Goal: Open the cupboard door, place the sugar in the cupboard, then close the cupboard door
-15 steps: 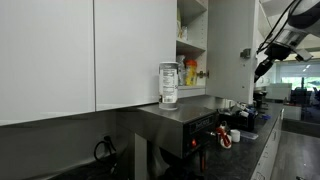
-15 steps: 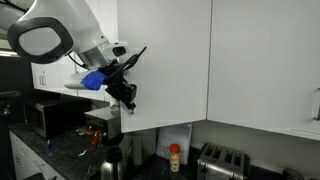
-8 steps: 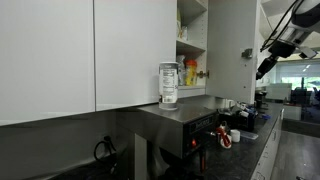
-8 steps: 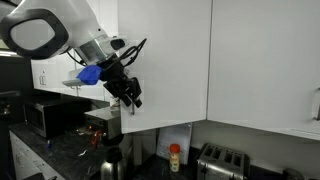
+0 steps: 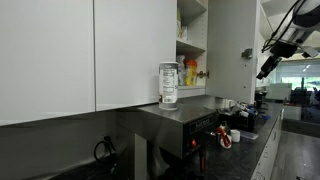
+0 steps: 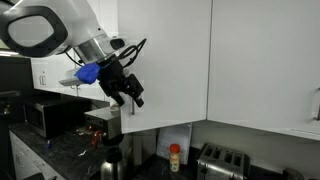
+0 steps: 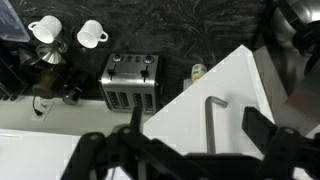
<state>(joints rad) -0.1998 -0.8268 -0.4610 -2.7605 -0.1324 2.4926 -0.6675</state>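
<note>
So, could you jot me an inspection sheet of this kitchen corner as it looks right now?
Surface: dark speckled counter, crowded.
Job's things: cupboard door stands open; sugar outside the cupboard, on a grey unit.
Clutter: yellow and red packages on a shelf; toaster; two white cups; small bottle.
Grippers: gripper open, empty, close to the door's handle.
Cables: black cable loops at the wrist.
Surroundings: closed white cupboards.
</note>
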